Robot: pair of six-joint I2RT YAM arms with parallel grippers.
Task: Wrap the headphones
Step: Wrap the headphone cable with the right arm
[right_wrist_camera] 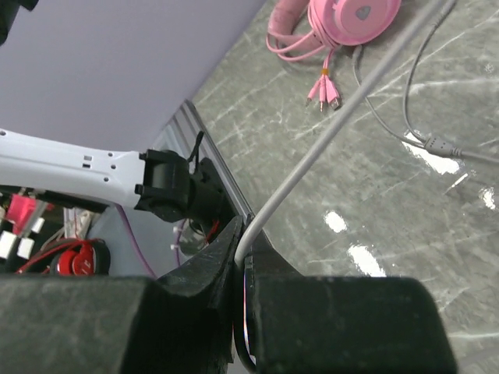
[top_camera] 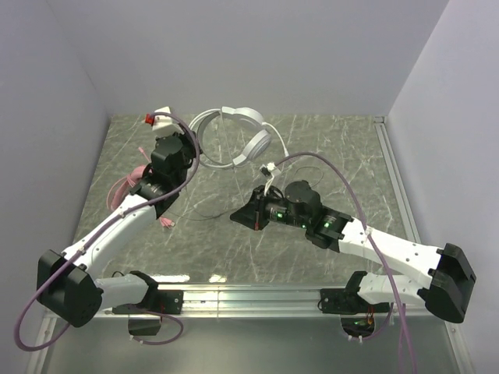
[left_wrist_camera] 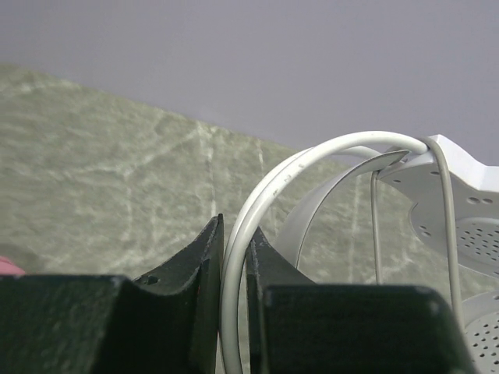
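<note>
White headphones [top_camera: 256, 145] lie at the far middle of a grey marbled table [top_camera: 335, 156], close to the back wall. All other positions here are given from this white headset.

The left arm rises from the near-left corner and reaches the headset's left side, with its wrist bent in toward it. The left gripper [top_camera: 192, 158] is pressed together on the white rounded hoop of the headband. The left wrist view shows its two black fingers [left_wrist_camera: 204, 257] squeezing that hoop, with a perforated white ear cup [left_wrist_camera: 460, 206] just to the right.

The right arm stretches in from the near-right corner, forearm low and almost level, and ends on the near side of the headset. The right gripper [top_camera: 243, 216] pinches a pale cable [right_wrist_camera: 335, 125], which runs straight and taut away from the fingertips (its far end leaves the wrist view, so where it joins cannot be told).

The pink headphones [top_camera: 125, 185] lie well to the left of the white headset, partly under the left arm, among loops of pink cable. Their pink plugs [right_wrist_camera: 323, 92] rest on the table just beside them.
</note>
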